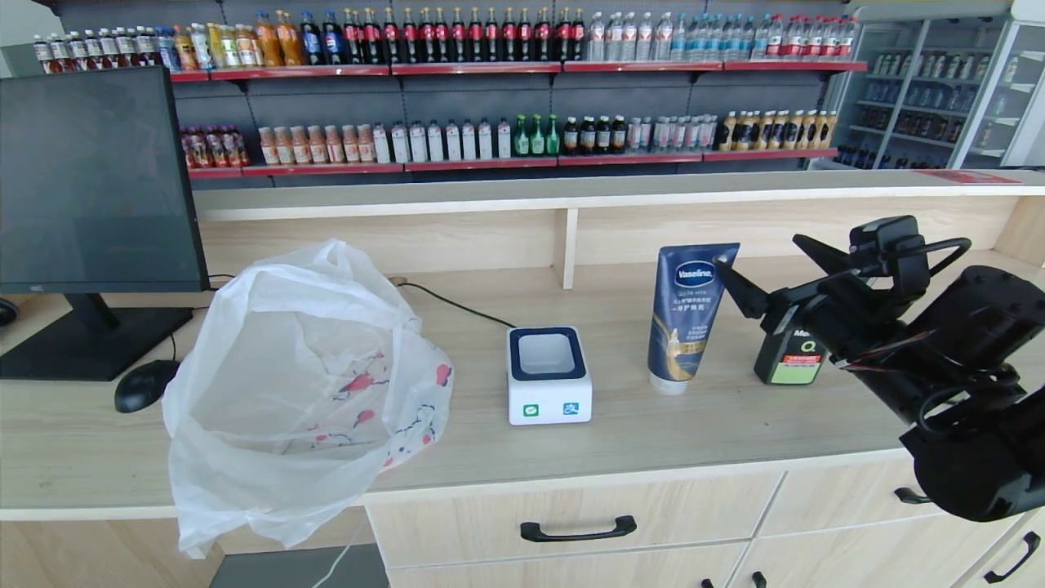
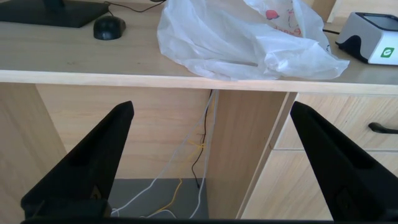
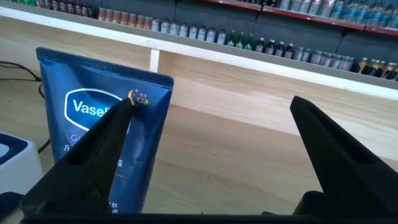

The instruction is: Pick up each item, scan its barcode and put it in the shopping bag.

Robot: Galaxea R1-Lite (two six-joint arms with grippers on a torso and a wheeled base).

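A: What takes up most of the scene?
B: The pale wooden bench, which runs the full width and has drawers under its front edge. Behind it stand red-edged shelves lined with drink bottles

A: And on the bench itself?
B: At the robot's far left is a dark monitor on a black stand. Beside it is the shopping bag, white translucent plastic with red print. Its mouth is open upward and its lower part slumps over the bench's front edge

A: The arms?
B: The right end effector hangs above the bench toward the right, fingers spread wide with nothing between them. One fingertip is just beside the top of the blue tube. The dark bottle shows just below, partly hidden behind the arm. The left end effector is low in front of the bench, about level with its top, facing the cabinet front. It too is spread wide and grips nothing

A: Where do the items stand?
B: The blue tube is upright on its cap, right of centre. The scanner, a white box with a dark-framed window on top, sits between bag and tube, apart from both. The dark bottle, green-labelled, stands just right of the tube. Both items are on the bench

A: Anything smaller?
B: A black mouse lies by the monitor stand, just left of the bag
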